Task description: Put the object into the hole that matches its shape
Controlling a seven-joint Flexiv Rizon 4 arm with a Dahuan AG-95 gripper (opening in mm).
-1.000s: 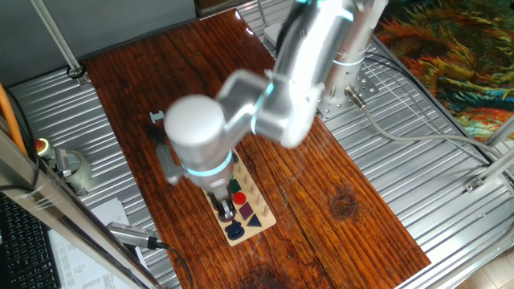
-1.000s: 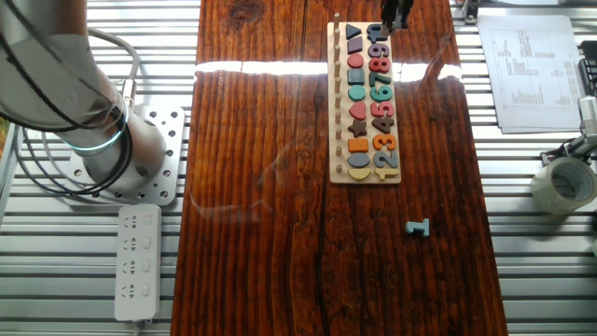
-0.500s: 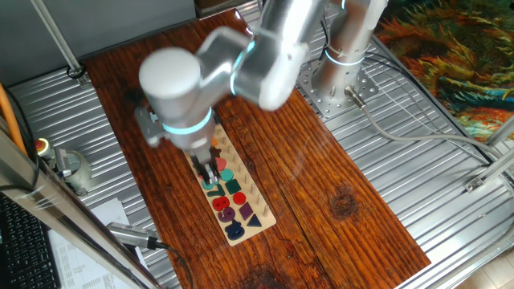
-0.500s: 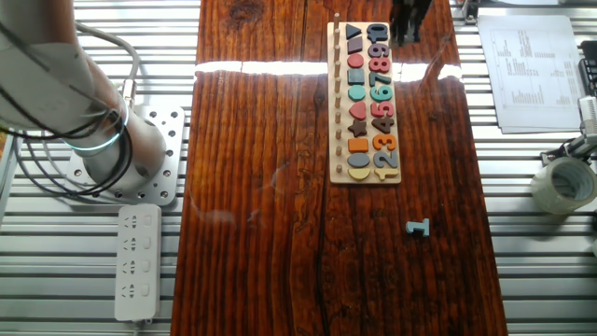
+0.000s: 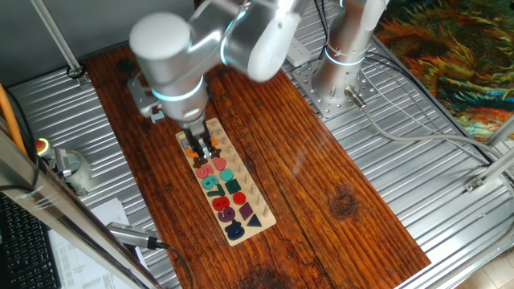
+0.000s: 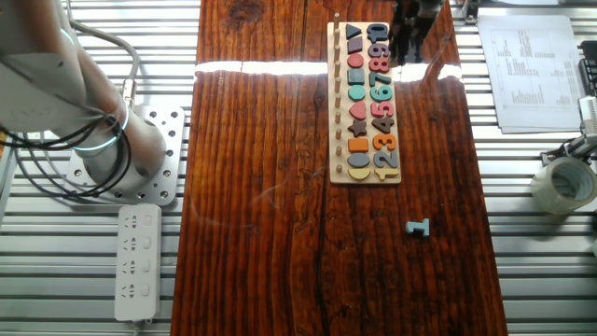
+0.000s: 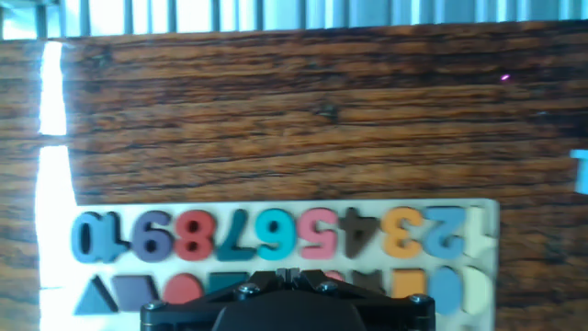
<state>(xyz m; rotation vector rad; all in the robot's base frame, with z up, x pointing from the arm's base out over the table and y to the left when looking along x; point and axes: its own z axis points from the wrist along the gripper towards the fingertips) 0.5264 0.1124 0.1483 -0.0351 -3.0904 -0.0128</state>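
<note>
Wood table (image 5: pixel 321 185) between ribbed metal panels (image 5: pixel 418 144).

The puzzle board (image 6: pixel 364 103) lies lengthwise on the counter (image 6: pixel 261 187), its row of numbers (image 6: pixel 382 93) running beside its row of shapes (image 6: pixel 356 93), with a line of pegs (image 6: pixel 337 93) along the edge past the shapes. A loose small piece (image 6: pixel 418 228) lies apart on the counter off the board's end. The arm's base (image 6: pixel 121 154) stands beside the counter, a power strip (image 6: pixel 136 261) next to it. Papers (image 6: pixel 532 70) and a tape roll (image 6: pixel 562 184) lie off the opposite side.

Glossy wooden tabletop (image 6: pixel 261 187), metal grating (image 5: pixel 418 120)
</note>
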